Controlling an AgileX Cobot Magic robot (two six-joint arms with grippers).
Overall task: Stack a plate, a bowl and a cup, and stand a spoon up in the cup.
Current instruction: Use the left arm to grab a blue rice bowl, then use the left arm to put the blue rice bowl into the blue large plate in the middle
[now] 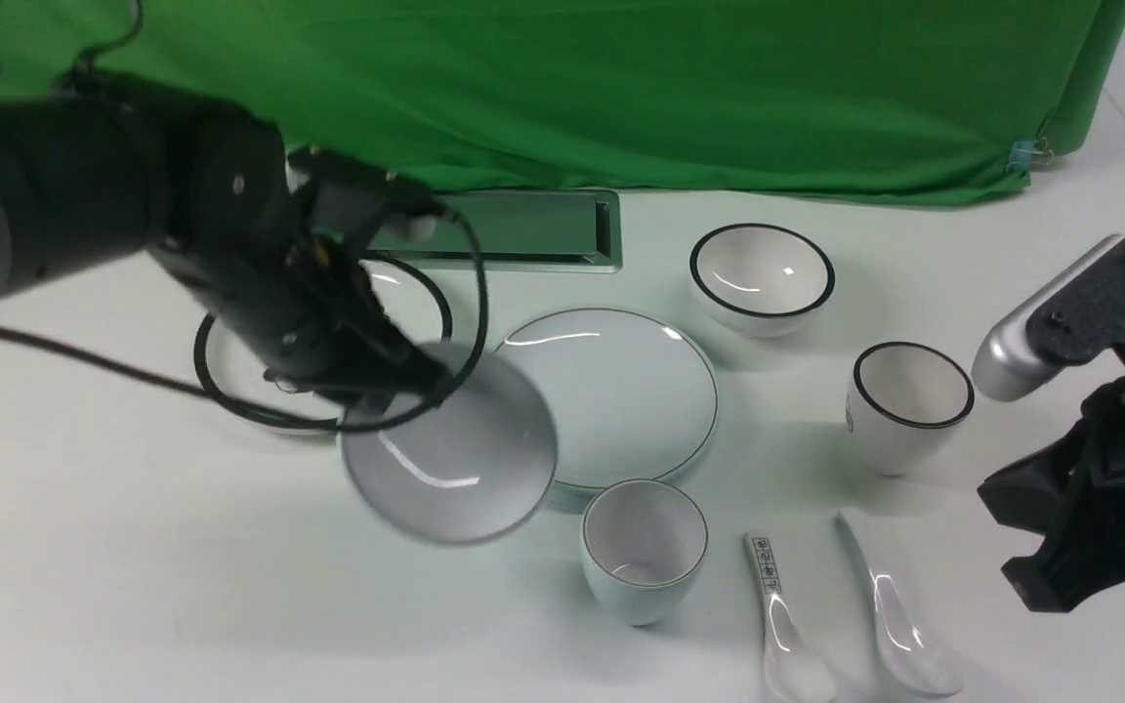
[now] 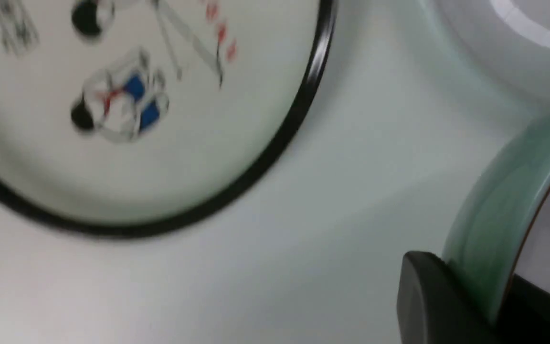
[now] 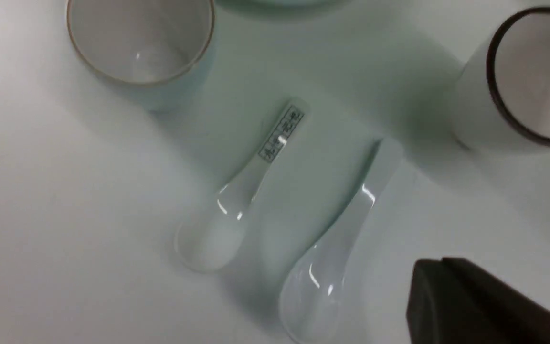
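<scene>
The pale blue-green bowl (image 1: 450, 449) hangs tilted with its hollow toward the front camera, blurred, and covers the left edge of the plate (image 1: 621, 391). My left gripper (image 1: 406, 381) is shut on the bowl's rim. In the left wrist view a black finger (image 2: 423, 296) presses the bowl's green wall (image 2: 490, 215). The cup (image 1: 643, 547) stands upright in front of the plate. The plain white spoon (image 1: 899, 625) lies to its right, bowl-end near the table's front. My right gripper (image 1: 1026, 576) is shut and empty, hovering right of the spoon (image 3: 337, 258).
A white spoon with printed characters (image 1: 782, 625) lies between the cup and the plain spoon. A black-rimmed white cup (image 1: 909, 405) and black-rimmed white bowl (image 1: 761, 276) stand right of the plate. The cartoon plate (image 2: 136, 110) lies under my left arm. A metal slot (image 1: 523, 229) lies at the back.
</scene>
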